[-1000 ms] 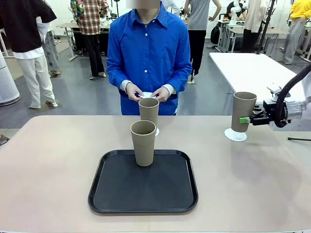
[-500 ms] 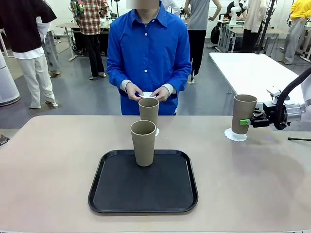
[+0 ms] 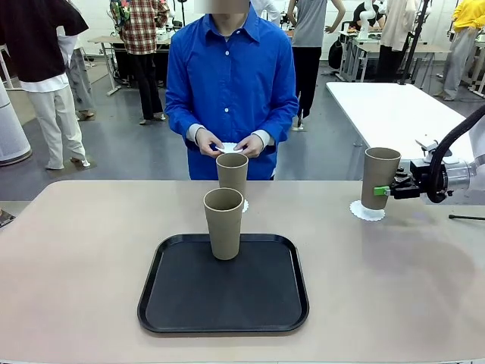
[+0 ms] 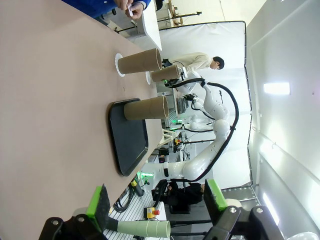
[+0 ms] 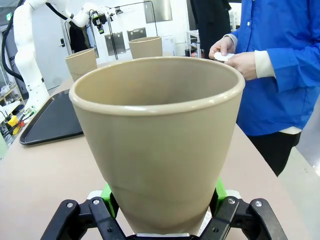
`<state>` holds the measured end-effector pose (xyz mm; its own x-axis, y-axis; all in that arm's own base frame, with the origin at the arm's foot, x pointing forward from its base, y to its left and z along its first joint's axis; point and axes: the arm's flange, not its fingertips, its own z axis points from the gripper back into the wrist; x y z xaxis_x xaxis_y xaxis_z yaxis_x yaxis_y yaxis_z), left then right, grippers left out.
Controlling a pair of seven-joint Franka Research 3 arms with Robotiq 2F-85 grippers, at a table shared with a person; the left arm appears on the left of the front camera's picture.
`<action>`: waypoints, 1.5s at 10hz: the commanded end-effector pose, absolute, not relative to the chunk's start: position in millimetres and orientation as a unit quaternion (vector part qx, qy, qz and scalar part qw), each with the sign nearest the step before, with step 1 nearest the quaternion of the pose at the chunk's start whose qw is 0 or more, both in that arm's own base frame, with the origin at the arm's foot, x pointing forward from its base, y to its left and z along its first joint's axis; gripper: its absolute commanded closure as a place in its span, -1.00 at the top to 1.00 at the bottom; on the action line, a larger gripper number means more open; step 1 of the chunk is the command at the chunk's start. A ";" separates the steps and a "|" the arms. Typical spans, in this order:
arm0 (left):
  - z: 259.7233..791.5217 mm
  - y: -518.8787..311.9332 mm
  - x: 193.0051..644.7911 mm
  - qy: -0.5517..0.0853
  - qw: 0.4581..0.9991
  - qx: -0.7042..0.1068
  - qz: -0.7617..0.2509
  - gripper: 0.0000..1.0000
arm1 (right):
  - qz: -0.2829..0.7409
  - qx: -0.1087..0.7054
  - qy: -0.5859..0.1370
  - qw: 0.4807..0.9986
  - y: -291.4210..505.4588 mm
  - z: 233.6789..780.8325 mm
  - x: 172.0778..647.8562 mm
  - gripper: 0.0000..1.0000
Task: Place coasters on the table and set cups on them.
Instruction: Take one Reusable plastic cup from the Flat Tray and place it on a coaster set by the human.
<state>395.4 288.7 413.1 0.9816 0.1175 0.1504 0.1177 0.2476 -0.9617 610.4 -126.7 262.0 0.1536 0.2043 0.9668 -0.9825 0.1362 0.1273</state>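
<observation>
Cups on coasters: our right gripper [image 3: 381,189] clamps one cup [image 3: 379,174] at the right of the table [image 3: 83,258].

We hold it upright, jaws closed on its wall low near the base, right at a scalloped white coaster [image 3: 367,211]; we cannot tell whether the base rests on the paper. A second cup [image 3: 232,173] stands on another coaster [image 3: 244,205] in front of the person, whose hands [image 3: 206,142] hold a small white paper disc [image 3: 229,148]. A third cup [image 3: 223,224] stands on the black tray [image 3: 227,303]. Our left gripper [image 4: 156,197] hangs with jaws wide and empty.
</observation>
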 end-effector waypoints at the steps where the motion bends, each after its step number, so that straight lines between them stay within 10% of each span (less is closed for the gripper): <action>1: 416.1 289.5 396.2 -0.100 0.781 -0.616 0.004 1.00 | 0.485 0.445 -0.435 0.614 -123.3 266.1 607.6 0.66; 15: 416.1 289.5 396.2 -0.100 0.781 -0.616 0.004 1.00 | 0.509 0.485 -0.433 0.564 -120.5 243.9 608.4 0.66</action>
<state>395.4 288.7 413.1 0.9816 0.1175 0.1504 0.1177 0.2476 -0.9617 602.7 -118.9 244.9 0.1410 0.1478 0.9789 -0.9895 0.0532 0.1345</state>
